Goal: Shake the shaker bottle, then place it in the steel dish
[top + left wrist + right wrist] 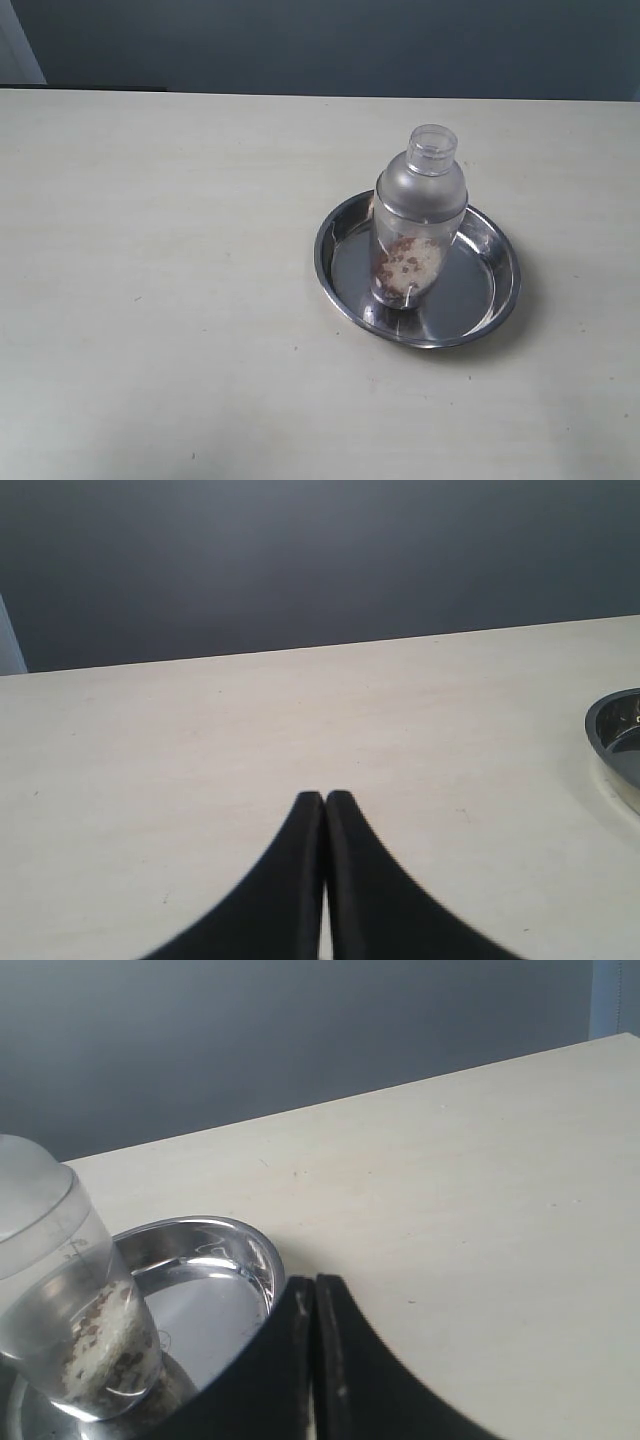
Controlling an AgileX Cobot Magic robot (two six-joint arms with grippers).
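Observation:
The frosted shaker bottle [418,220] stands upright inside the steel dish [497,262], brown granules heaped in its lower part. The exterior view shows neither arm. In the right wrist view the bottle [65,1300] stands in the dish [245,1250] beside my right gripper [315,1282], which is shut on nothing, its black fingers pressed together near the dish rim. My left gripper [324,797] is shut and empty over bare table, with only the rim of the dish [605,735] showing at the frame's edge.
The pale tabletop [160,280] runs wide around the dish. A dark wall [320,40] stands behind the table's far edge.

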